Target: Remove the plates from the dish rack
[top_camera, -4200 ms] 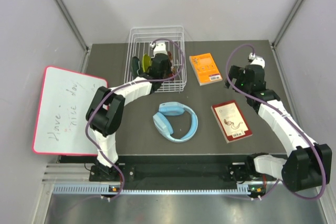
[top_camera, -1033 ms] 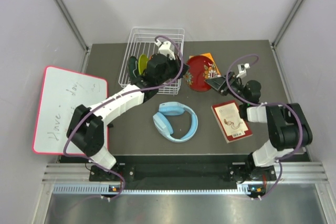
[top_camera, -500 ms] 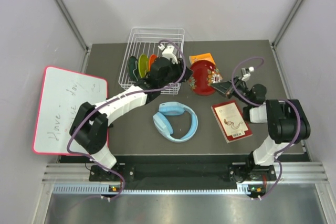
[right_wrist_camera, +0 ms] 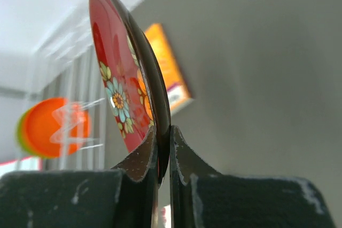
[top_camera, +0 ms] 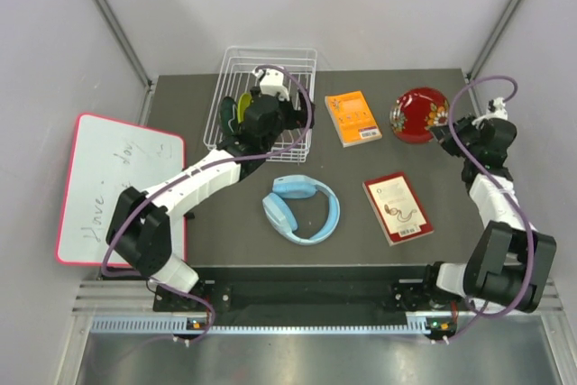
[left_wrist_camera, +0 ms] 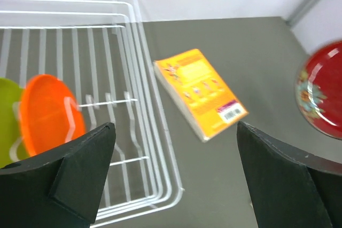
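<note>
My right pincer [right_wrist_camera: 163,132] is pressed together on the lower rim of the dark red plate [right_wrist_camera: 125,94], which stands almost on edge in its wrist view. That thin pinch is my main worry. The plate could pivot or slip between the pads, and if I let go before it is tilted flat it would likely roll or clatter. From above it sits near the far right corner of the desk [top_camera: 243,250], so a rolling plate has little room before the edge. I cannot tell how high it hangs.

My left pincer [left_wrist_camera: 175,129] is spread and empty over the right side of the dish rack [left_wrist_camera: 133,25], with the orange plate [left_wrist_camera: 48,116] and lime green plate [left_wrist_camera: 8,116] upright just to its left. Coming down carelessly, a finger could catch a wire bar and drag the light rack, or knock the plates together.

For setting down, the bare desk beneath the red plate looks usable. The ground in front of the rack, short of the headphones [top_camera: 302,209], is too narrow.
</note>
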Tool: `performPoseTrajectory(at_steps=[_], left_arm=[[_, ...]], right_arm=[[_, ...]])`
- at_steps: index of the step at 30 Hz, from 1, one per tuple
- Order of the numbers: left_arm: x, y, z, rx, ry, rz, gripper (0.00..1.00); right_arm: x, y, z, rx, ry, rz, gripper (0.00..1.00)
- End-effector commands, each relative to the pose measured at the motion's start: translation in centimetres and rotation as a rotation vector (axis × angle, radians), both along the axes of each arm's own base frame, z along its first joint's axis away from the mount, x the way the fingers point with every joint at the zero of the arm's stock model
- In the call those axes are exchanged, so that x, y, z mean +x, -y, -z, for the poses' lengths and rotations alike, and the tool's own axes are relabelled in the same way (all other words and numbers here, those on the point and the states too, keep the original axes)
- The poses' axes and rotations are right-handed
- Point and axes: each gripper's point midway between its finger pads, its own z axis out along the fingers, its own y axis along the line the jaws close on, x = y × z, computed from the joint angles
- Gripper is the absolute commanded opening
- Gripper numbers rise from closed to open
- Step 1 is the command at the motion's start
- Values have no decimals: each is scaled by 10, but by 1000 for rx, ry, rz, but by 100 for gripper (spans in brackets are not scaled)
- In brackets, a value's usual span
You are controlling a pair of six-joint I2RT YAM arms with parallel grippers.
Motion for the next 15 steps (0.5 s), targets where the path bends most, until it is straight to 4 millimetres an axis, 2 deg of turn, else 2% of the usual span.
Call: performPoseTrajectory(at_steps=[1,4,8,9,11,12,15], left_arm=[[9,-37,-3,93,47,-132,99],[13,-48,5,109,36,-159,99],[16,-59,12,115,27,-183,99],[17,-61,13,112,25,-185,99],[21,-67,16,108,17,-194,99],[23,-69,17,106,14,-199,99],[28,-77,23,96,2,-213,99]], right_arm=[[3,49,24,-65,-116,119,0],[10,66,41,-47,-156,151,0],[24,77,53,-37,-181,154,0],[28,78,64,-26,-203,149,0],[38,82,64,-22,-196,142,0],[41,84,73,-12,-214,140,0],[49,87,80,-2,-220,141,0]])
